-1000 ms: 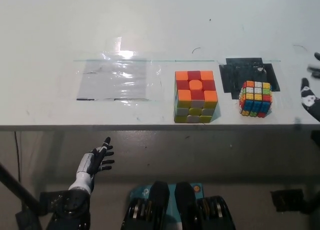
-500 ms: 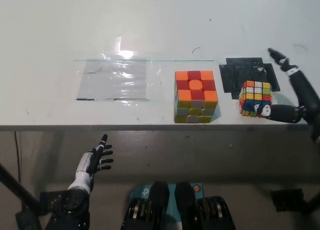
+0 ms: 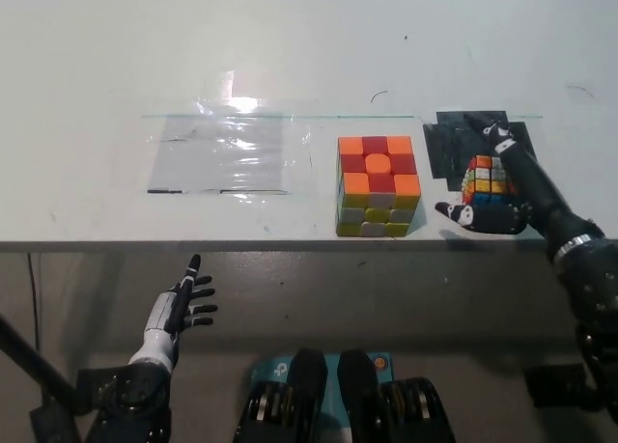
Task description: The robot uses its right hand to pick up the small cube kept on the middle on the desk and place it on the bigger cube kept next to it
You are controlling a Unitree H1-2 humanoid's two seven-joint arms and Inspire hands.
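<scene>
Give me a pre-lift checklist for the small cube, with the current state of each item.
1. Right hand around the small cube: ok, fingers over its top and right side, thumb at its near-left corner.
2. Grip firmly closed: not ok, the hand is open.
3. Small cube clear of the desk: not ok, it sits on the desk at the black patch's near edge.
4. Top of the bigger cube free: ok, nothing on it.
5. Gap between the two cubes: ok, they stand apart.
6. Left hand out of the way: ok, open below the desk edge.
</scene>
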